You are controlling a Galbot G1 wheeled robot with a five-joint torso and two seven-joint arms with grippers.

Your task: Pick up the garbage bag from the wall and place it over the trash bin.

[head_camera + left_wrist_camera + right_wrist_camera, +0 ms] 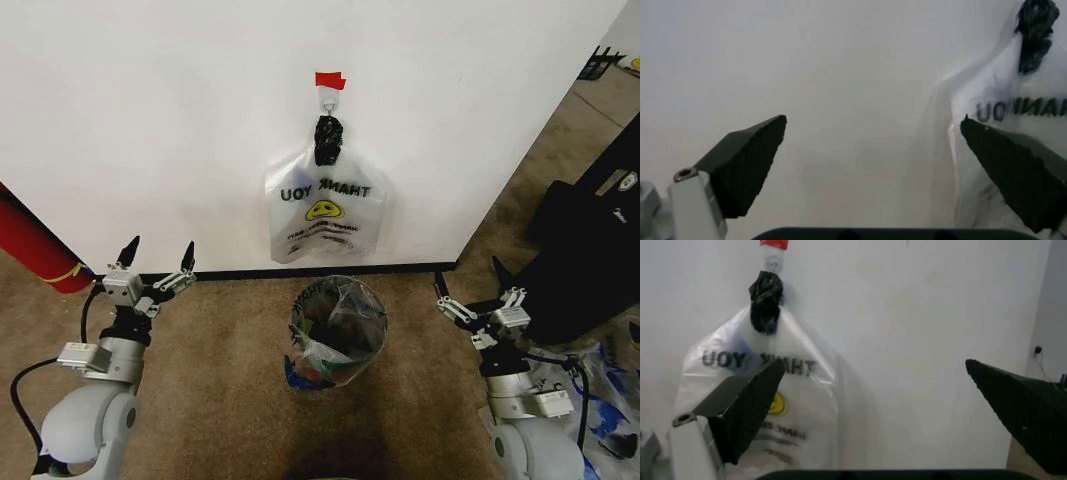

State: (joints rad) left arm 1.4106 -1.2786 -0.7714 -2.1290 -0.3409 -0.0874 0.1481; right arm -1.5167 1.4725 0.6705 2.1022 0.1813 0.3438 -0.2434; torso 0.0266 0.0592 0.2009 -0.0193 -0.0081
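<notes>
The trash bin point(304, 312) stands on the carpet below the wall point(150, 120). A translucent plastic bag with blue patches lies over the bin's rim and lines it. The garbage bag, a white THANK YOU bag point(325, 215) with a yellow smiley, hangs by a black knot from the metal hook point(329, 100) under red tape point(329, 80). My left gripper point(160, 250) is open, raised and left of the bin, facing the bare wall point(807, 75). My right gripper point(467, 272) is open, right of the bin, with the THANK YOU bag point(753, 370) ahead of it. Neither holds anything.
A red cylinder point(30, 250) leans at the far left. A big black case point(590, 250) stands at the right, with a heap of plastic bags point(610, 400) on the floor beside my right arm. A black baseboard point(230, 274) runs along the wall.
</notes>
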